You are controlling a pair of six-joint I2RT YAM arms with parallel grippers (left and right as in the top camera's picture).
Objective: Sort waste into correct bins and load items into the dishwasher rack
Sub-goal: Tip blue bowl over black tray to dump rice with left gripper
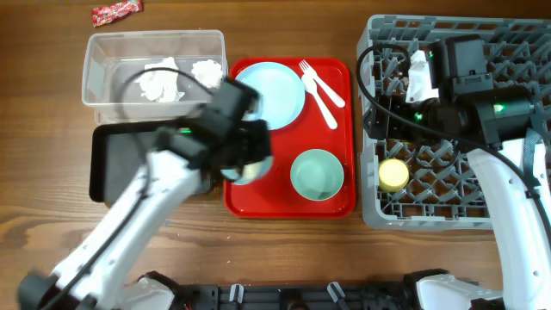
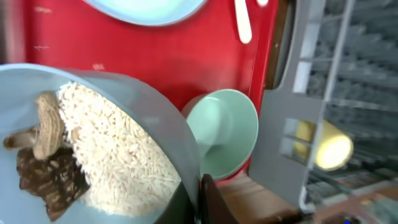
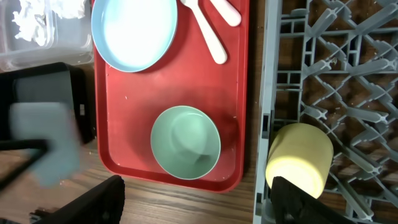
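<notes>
The pale blue bowl [image 2: 163, 124] is up off the desk in my left hand [image 1: 244, 155], which pinches its rim. One dark finger shows at the bowl's near edge in the wrist view, and the bowl looks tilted. It holds a heap of white rice [image 2: 118, 155] and some brown scraps [image 2: 43, 168], so I judge the step in hand to be emptying food waste before the bowl can be racked. Below the hand is the left edge of the red tray [image 1: 336, 202], and the black tray [image 1: 116, 164] lies just beside the hand on its outer side. The clear tub [image 1: 103, 86] beyond that holds the tissues [image 1: 164, 82], so I take the black tray as the place for food. Next I need to carry the bowl sideways until it is fully over the black tray, then tip it further so nothing lands on the red tray or the desk. My right hand [image 3: 199, 205] is spread and empty over the rack [image 1: 387, 211], with the yellow cup [image 3: 298, 158] lying just beside its right finger. The mint-green bowl [image 2: 221, 134] waits on the red tray.
</notes>
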